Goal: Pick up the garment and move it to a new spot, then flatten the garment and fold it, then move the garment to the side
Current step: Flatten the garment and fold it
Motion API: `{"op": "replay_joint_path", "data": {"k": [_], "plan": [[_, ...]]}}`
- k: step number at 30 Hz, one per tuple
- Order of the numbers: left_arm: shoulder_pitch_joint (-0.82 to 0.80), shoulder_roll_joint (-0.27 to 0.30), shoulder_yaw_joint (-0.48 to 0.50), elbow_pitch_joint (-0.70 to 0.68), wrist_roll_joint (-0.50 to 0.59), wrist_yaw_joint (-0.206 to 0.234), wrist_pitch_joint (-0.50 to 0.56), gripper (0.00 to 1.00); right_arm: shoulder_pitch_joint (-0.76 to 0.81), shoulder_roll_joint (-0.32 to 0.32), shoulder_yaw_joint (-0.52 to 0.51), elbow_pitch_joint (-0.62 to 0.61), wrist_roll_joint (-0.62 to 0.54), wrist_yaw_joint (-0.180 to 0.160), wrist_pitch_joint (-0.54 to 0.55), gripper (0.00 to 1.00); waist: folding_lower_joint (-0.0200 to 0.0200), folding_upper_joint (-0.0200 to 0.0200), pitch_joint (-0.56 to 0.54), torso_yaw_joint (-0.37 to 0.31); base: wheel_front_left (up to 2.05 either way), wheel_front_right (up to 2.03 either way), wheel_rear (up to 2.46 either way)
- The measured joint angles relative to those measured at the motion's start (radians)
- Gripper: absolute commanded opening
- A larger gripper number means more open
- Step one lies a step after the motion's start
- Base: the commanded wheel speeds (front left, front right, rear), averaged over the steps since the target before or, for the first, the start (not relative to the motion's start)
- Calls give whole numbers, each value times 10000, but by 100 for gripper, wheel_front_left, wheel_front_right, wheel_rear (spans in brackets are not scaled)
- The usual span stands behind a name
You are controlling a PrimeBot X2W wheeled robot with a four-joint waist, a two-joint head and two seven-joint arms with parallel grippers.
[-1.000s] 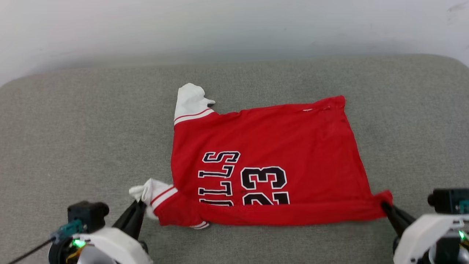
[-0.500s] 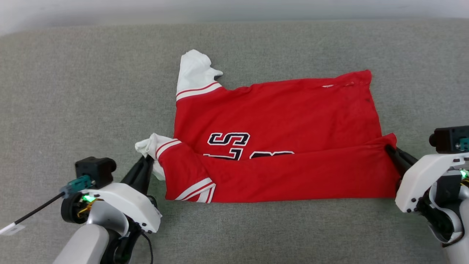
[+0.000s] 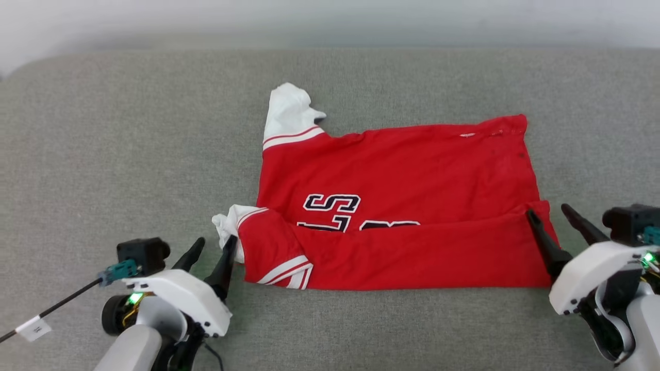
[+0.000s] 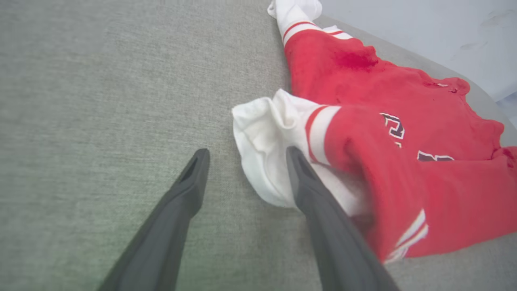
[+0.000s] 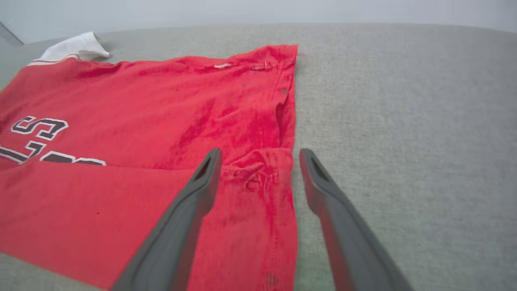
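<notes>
The garment (image 3: pixel 402 170), a red jersey with white sleeves, lies spread on the grey padded surface (image 3: pixel 129 154). Its near edge is folded up over the black lettering (image 3: pixel 332 203). My left gripper (image 3: pixel 216 239) stands open at the garment's near white sleeve (image 3: pixel 227 224). In the left wrist view, one finger (image 4: pixel 307 182) touches the sleeve (image 4: pixel 262 133) and the other rests over bare fabric. My right gripper (image 3: pixel 546 208) is open at the folded hem corner (image 3: pixel 541 216). In the right wrist view that corner (image 5: pixel 262 169) lies loose between its fingers (image 5: pixel 202 182).
The grey padded surface stretches wide on both sides of the garment and ends at a pale wall (image 3: pixel 330 20) behind. The far white sleeve (image 3: pixel 289 111) sticks out at the back left. A thin black cable with a white tag (image 3: pixel 33 327) trails off my left wrist.
Both grippers have gone from shut to open, letting go of the near sleeve and the hem corner. The near edge now lies folded over the lettering. The head camera shifted.
</notes>
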Motion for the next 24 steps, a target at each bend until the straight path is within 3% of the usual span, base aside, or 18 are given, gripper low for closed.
{"op": "replay_joint_path", "data": {"k": [4, 10, 17, 24], "plan": [[315, 293, 173, -33, -35, 232, 73, 100, 525, 19, -334, -399, -518, 2, -1183, 100, 0, 0, -521, -6, 0, 0, 0], [834, 947, 385, -706, -274, 606, 844, 100, 1407, 560, -959, -1461, -1039, 2, -1745, 100, -1, 0, -1253, -121, 0, 0, 0], [898, 1599, 44, -2529, -562, 874, 2844, 100, 2493, 1229, -1551, -2773, -1592, 2, -1482, 100, -2, 0, -1757, -330, 0, 0, 0], [545, 2046, -437, -3254, -1005, 1269, 5177, 100, 2824, 1720, -1626, -3845, -1789, 2, -1149, 100, -2, 0, -1590, -742, 0, 0, 0]]}}
